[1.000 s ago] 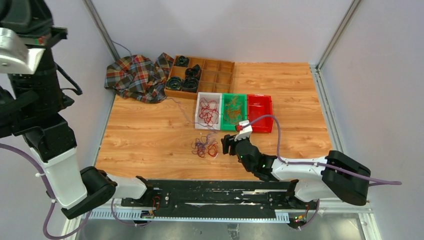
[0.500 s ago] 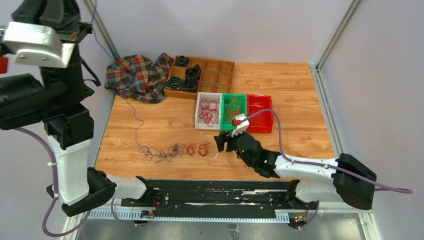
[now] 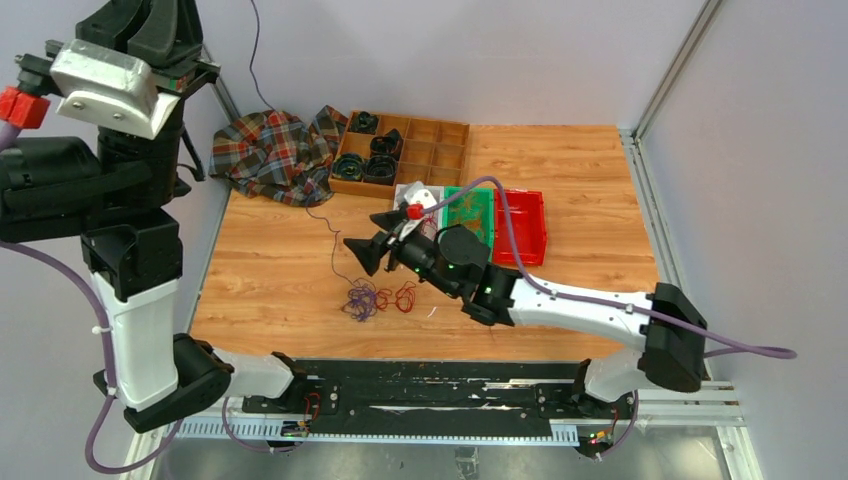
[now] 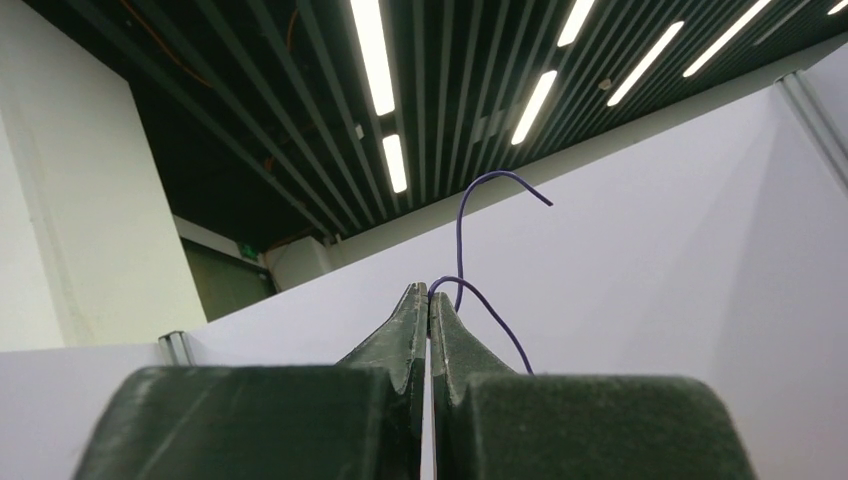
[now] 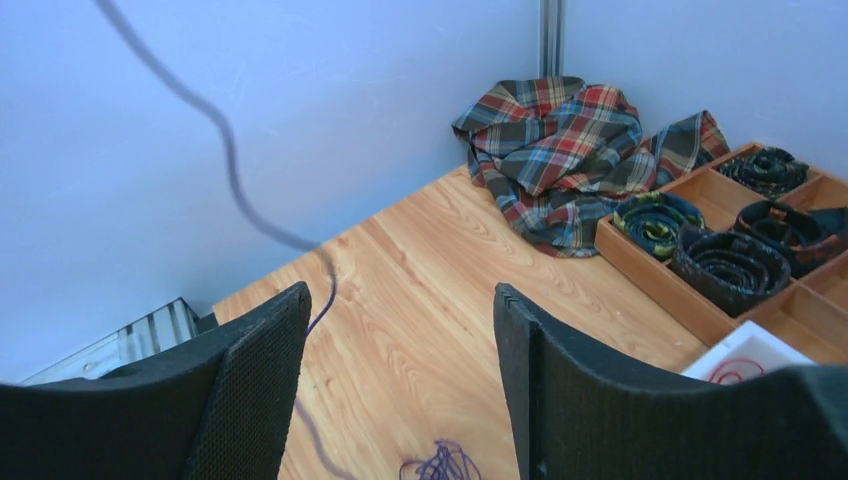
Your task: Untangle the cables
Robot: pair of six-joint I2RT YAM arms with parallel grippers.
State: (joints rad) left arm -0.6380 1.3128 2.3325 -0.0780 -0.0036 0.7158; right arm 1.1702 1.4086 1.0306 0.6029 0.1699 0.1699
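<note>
A small tangle of cables lies on the wooden table, purple loops on the left and red loops on the right. One purple cable rises from the tangle toward the upper left and leaves the top external view. Pointing upward, my left gripper is shut on this purple cable, whose free end curls above the tips. My right gripper hangs open above the table, just behind the tangle. In the right wrist view the purple strand passes close by its left finger, and nothing is gripped.
A plaid cloth is bunched at the back left. Beside it stands a wooden compartment tray holding black coils. A green bin and a red bin sit behind the right arm, which partly hides a white bin.
The left arm moved the purple cable sideways, and the strung-out cables gathered into a compact tangle. The right arm swung left and up, to just behind the tangle.
</note>
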